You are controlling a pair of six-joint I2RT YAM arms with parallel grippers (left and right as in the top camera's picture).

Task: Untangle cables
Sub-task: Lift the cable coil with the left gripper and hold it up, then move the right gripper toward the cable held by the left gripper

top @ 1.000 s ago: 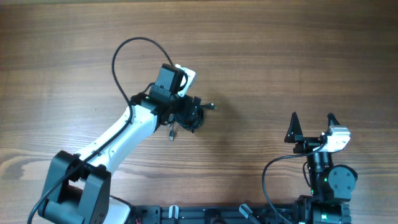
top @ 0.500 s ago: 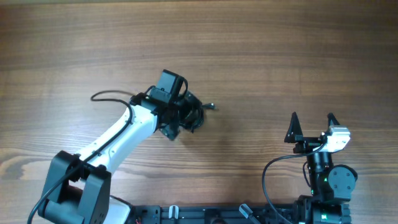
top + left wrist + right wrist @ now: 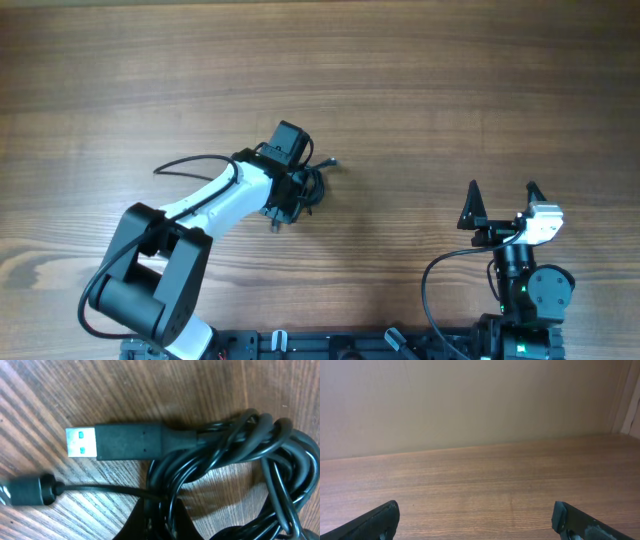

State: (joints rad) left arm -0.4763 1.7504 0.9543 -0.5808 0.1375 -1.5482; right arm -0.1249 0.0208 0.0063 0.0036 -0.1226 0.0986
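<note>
Glossy black round cables (image 3: 225, 455) lie knotted on the wood-grain bench (image 3: 150, 390) right beneath the left tool (image 3: 298, 190), which has just shut on them; the right tool (image 3: 502, 205) gapes wide, well apart from them.

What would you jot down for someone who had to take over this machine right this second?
Left gripper: right over the cables, near the middle of the wooden table. It is shut on them.
Right gripper: open, empty, at the near right side, far from the cables.
Cables: one knotted black bundle. A USB plug and a small round plug stick out on one side.
Done: nothing pulled apart yet.
Left: separate the cords. The free plug ends look like a sensible place to start.
</note>
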